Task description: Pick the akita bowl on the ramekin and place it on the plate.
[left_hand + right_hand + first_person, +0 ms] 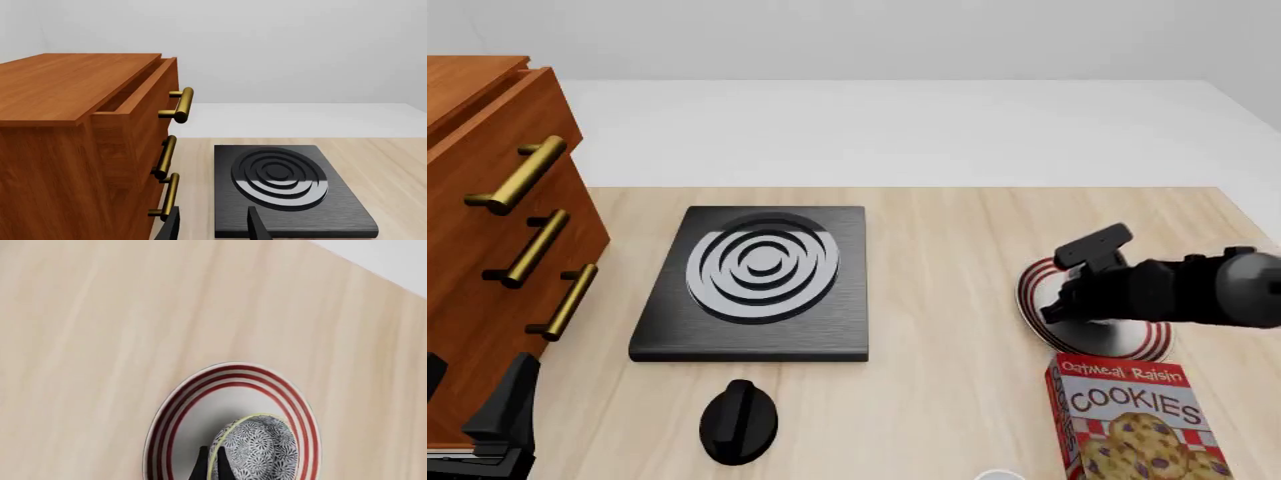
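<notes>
The akita bowl (257, 452), dark patterned inside with a pale rim, sits tilted over the plate (193, 410), a white plate with red rings. My right gripper (215, 467) is shut on the bowl's rim, with one dark finger outside the rim. From the front, the right arm covers the bowl, and only the plate's (1038, 292) left edge and near rim show. A pale sliver of the ramekin (998, 474) peeks in at the bottom edge. My left gripper (213, 227) hangs open and holds nothing, near the cabinet's lower drawer.
A wooden cabinet (494, 200) with brass handles stands at the left, its top drawer slightly open. A black stove burner (761, 280) lies mid-table, with a black knob (739, 420) in front. A cookie box (1134, 420) lies just in front of the plate.
</notes>
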